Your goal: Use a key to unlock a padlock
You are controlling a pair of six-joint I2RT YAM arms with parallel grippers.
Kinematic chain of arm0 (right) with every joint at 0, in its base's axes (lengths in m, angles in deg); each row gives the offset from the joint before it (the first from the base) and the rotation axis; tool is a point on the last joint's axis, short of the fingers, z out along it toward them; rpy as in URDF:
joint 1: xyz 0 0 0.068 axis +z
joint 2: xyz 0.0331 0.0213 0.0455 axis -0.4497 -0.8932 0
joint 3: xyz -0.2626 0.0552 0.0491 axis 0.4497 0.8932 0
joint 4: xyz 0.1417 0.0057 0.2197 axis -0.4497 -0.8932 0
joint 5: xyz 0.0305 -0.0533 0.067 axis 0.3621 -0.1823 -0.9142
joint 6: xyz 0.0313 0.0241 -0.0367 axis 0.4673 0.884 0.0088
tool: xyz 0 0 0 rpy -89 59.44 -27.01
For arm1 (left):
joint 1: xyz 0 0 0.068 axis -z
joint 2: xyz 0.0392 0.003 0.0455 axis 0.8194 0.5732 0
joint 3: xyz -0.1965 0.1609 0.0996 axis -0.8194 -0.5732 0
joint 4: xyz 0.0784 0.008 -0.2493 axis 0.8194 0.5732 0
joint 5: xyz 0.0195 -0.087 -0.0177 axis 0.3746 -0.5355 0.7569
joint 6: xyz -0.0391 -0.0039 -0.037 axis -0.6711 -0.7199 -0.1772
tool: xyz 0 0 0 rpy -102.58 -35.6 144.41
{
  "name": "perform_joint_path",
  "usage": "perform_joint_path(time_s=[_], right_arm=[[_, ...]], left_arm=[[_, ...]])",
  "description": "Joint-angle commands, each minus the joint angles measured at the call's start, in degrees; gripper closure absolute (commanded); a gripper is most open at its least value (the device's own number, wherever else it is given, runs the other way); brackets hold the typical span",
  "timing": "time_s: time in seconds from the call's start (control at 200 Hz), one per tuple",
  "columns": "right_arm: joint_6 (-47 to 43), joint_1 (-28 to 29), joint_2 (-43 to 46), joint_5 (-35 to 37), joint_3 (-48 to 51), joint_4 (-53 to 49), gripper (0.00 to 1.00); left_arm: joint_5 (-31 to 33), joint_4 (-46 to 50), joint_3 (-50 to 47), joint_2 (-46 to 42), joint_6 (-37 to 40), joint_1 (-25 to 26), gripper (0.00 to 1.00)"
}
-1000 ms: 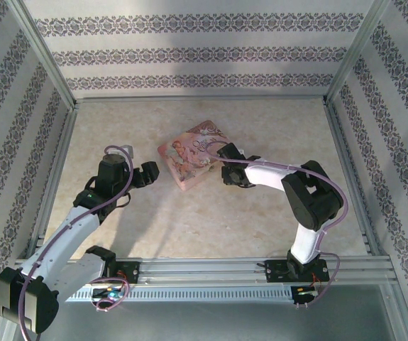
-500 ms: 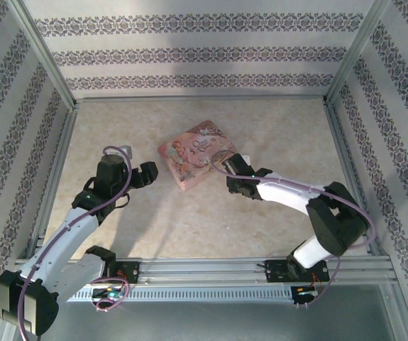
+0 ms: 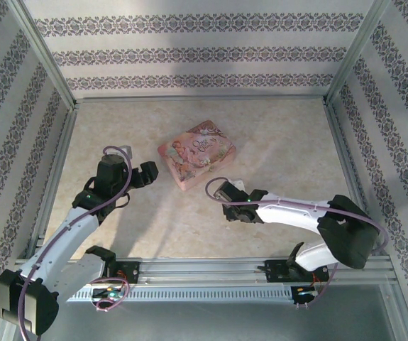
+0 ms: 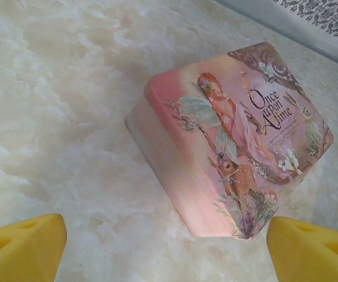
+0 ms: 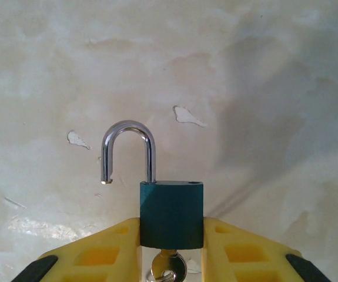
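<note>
In the right wrist view the padlock (image 5: 171, 214) has a dark blue-green body and stands upright between my right gripper's yellow fingers (image 5: 104, 252). Its silvery shackle (image 5: 127, 150) has sprung up, with one end free of the body. A silvery key (image 5: 167, 271) sticks out of the underside. My right gripper (image 5: 171, 235) is shut on the padlock body, low over the table in front of the pink tin (image 3: 196, 154). From above, that gripper (image 3: 225, 200) points left. My left gripper (image 3: 149, 172) hangs open just left of the tin, its yellow fingertips (image 4: 22, 247) wide apart with nothing between them.
The flat pink illustrated tin (image 4: 233, 141) lies at the table's middle. Metal frame rails (image 3: 211, 268) run along the near edge, and patterned walls close in the other three sides. The table surface (image 5: 257, 88) has small chipped patches.
My right arm has drawn back from the tin's right edge toward the near side, carrying the padlock, and now stretches out low. The left arm has stayed put.
</note>
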Motion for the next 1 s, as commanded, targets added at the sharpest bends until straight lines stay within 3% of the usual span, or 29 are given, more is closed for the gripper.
perform_joint_path(time_s=[0.0, 0.18, 0.425, 0.75, 0.995], right_arm=[[1.97, 0.70, -1.79, -1.41, 0.99, -0.15, 0.73], [2.46, 0.76, -4.68, -3.36, 0.77, 0.93, 0.71], [3.03, 0.87, -3.54, -3.26, 0.44, 0.40, 0.55], [-0.37, -0.24, 8.50, 1.44, -3.04, -7.87, 0.38], [-7.48, -8.36, 21.52, 3.61, -2.33, -8.72, 0.32]], left_arm=[[0.59, -1.17, -1.04, 0.30, -0.90, -1.11, 0.12], [0.68, -0.75, -1.25, 0.12, -0.94, -1.31, 0.12], [0.81, -0.64, -1.20, -0.02, -0.86, -1.51, 0.12], [1.19, -0.29, -0.68, -1.07, -0.33, -2.30, 0.10], [6.16, -0.55, -2.81, -4.81, 0.33, -2.71, 0.04]])
